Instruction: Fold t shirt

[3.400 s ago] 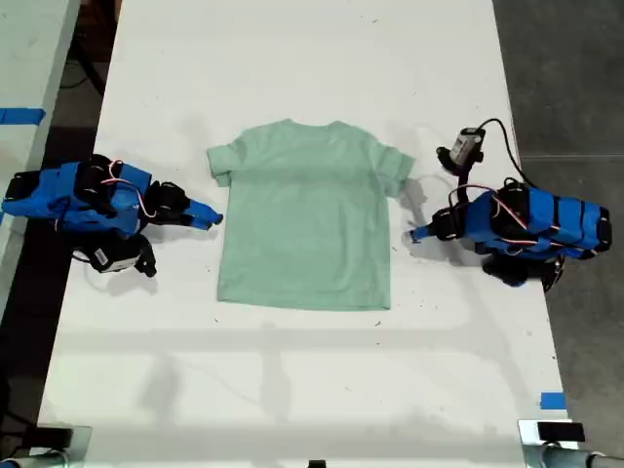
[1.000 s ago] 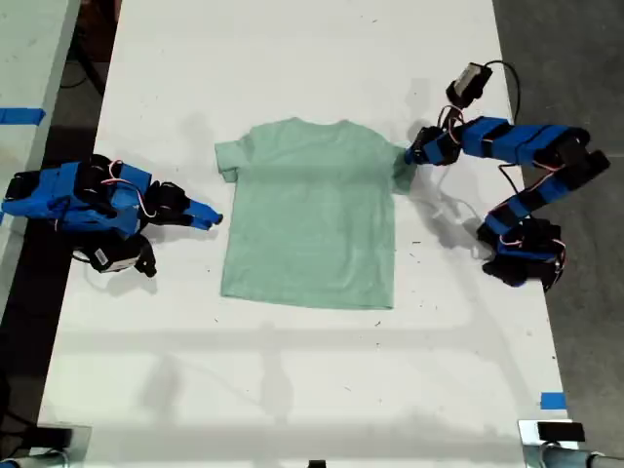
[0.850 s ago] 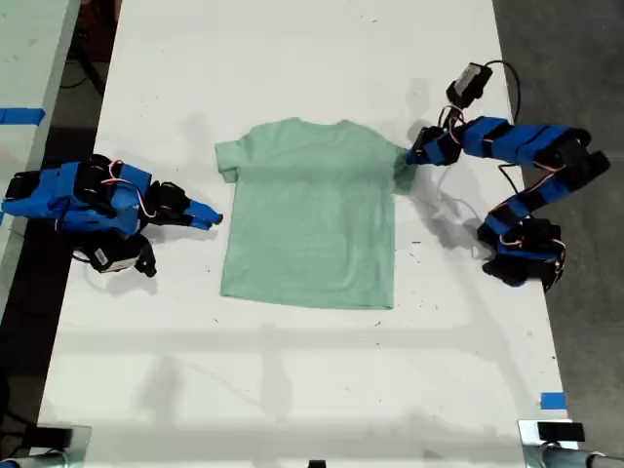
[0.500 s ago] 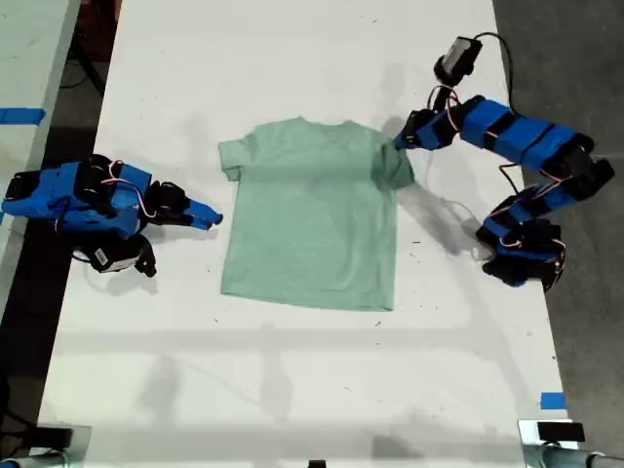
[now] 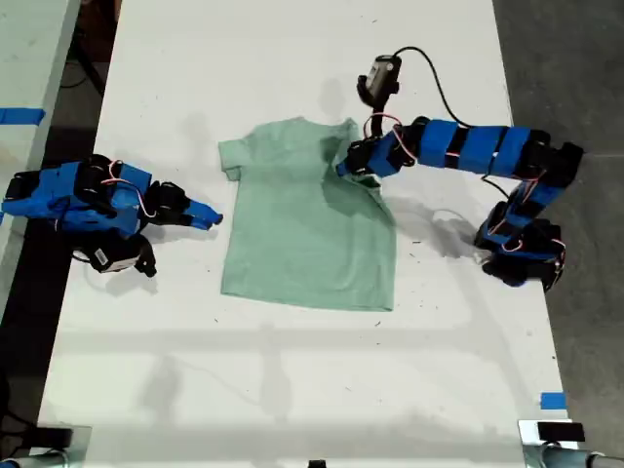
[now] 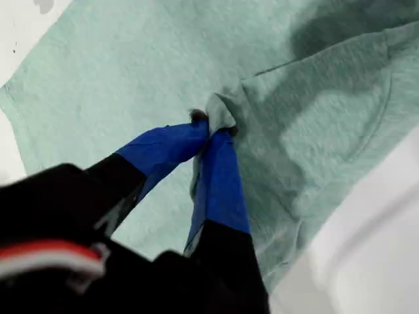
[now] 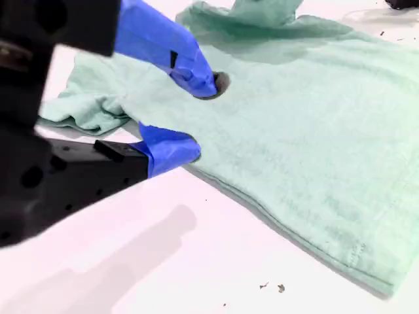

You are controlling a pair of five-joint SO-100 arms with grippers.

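The pale mint-green t-shirt (image 5: 292,239) lies flat on the white table (image 5: 292,58), collar toward the far edge. My first gripper (image 5: 343,168) is shut on the sleeve from the exterior view's right and holds it lifted over the shirt's chest. The first wrist view shows the pinched fabric (image 6: 219,114) bunched between the blue fingertips (image 6: 216,157). My second gripper (image 5: 216,219) rests on the table at the exterior view's left, just off the shirt's side edge. In the second wrist view its fingers (image 7: 167,147) stand open beside the shirt (image 7: 314,131) and the other sleeve (image 7: 85,108).
A camera cable (image 5: 434,83) arcs above the first arm. A bit of blue tape (image 5: 552,400) marks the table near the exterior view's lower right. Another surface with blue tape (image 5: 19,115) stands past the table's edge at the exterior view's left.
My first gripper closed on the sleeve at the exterior view's right, lifted it and carried it toward the exterior view's left over the shirt. The second arm has not moved.
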